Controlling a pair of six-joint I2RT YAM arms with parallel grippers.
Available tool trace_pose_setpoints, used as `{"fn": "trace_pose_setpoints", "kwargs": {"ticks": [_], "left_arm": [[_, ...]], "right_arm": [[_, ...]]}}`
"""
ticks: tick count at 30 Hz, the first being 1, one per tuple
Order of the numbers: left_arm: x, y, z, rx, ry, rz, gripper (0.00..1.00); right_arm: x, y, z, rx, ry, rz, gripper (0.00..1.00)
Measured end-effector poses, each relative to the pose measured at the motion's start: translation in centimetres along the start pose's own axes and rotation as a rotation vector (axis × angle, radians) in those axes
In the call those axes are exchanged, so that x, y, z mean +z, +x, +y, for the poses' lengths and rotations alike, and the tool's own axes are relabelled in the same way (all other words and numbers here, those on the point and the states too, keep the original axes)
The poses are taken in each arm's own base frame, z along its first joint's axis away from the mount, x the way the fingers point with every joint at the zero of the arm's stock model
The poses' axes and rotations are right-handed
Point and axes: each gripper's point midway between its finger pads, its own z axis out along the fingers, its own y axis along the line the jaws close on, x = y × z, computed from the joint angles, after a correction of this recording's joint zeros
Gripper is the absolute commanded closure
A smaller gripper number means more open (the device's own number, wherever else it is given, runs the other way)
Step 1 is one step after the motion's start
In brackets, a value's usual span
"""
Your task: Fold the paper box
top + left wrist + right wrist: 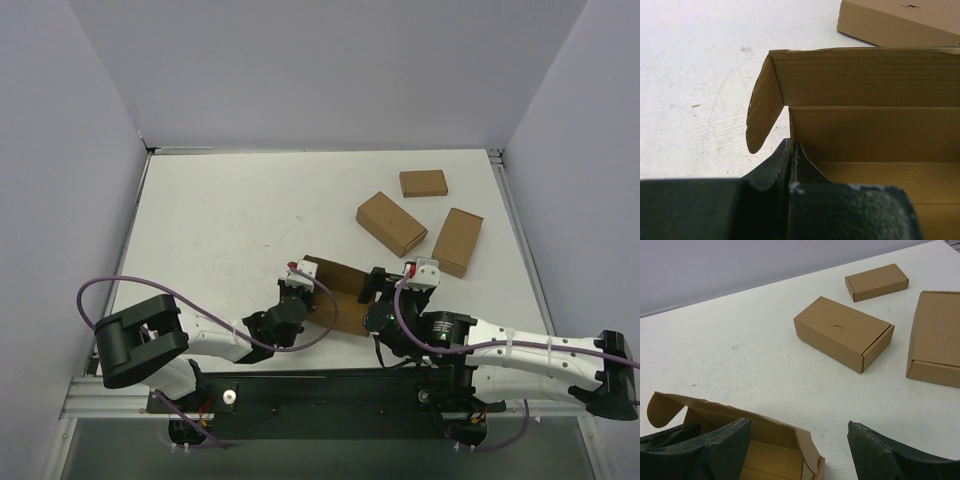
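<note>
The paper box (pixel 340 296) is a half-folded brown cardboard tray with raised walls, lying near the front edge of the table (pixel 220 220) between my two grippers. My left gripper (pixel 296 288) is at its left end. In the left wrist view the left gripper (pixel 790 156) is shut on the thin left end wall of the box (pixel 865 130), and a rounded flap (pixel 762 107) sticks out to the left. My right gripper (pixel 797 442) is open at the right end of the box (pixel 765 450). Both fingers are still above the tray, one over its inside, the other (pixel 880 455) out past its right end.
Three smaller ready-made brown boxes lie at the back right: a small one (pixel 423 183), a middle one (pixel 391 222) and a flat one (pixel 458 241). They also show in the right wrist view (pixel 842 332). Grey walls surround the table.
</note>
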Motion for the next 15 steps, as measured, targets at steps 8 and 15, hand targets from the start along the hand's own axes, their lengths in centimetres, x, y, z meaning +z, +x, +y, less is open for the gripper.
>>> {"fn": "trace_pose_setpoints", "kwargs": {"ticks": [8, 15], "left_arm": [[-1.1, 0.1, 0.2, 0.006, 0.009, -0.045, 0.98], [-2.3, 0.3, 0.3, 0.001, 0.028, -0.079, 0.99]], "right_arm": [[0.3, -1.3, -0.3, 0.064, 0.004, 0.020, 0.22], [1.1, 0.5, 0.7, 0.070, 0.003, 0.069, 0.24]]}}
